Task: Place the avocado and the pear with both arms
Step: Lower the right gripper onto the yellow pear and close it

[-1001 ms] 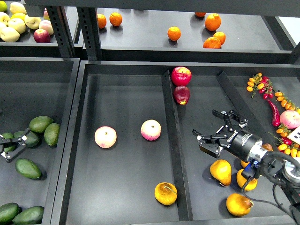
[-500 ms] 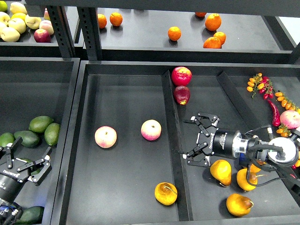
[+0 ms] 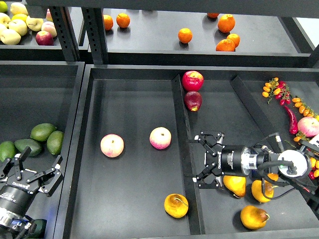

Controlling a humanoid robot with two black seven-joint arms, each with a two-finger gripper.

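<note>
Several green avocados (image 3: 43, 131) lie in the left bin. My left gripper (image 3: 35, 168) is open and empty, just below and in front of them. A yellow-orange pear (image 3: 176, 205) with a brown stem lies at the front of the middle bin. Three more pears (image 3: 234, 184) lie in the right compartment. My right gripper (image 3: 200, 159) is open and empty. It points left at the divider (image 3: 182, 149), just left of the nearest pear in the right compartment and above and to the right of the pear in the middle bin.
Two pink-yellow apples (image 3: 112, 145) lie in the middle bin. Two red apples (image 3: 192, 80) sit at the back of the right compartment. Oranges (image 3: 185, 35) and pale apples (image 3: 10, 36) are on the back shelf. Chillies and small tomatoes (image 3: 294, 114) lie at far right.
My left gripper has come slightly down and to the right, and stays open. My right gripper has swung left and down to the divider, still open.
</note>
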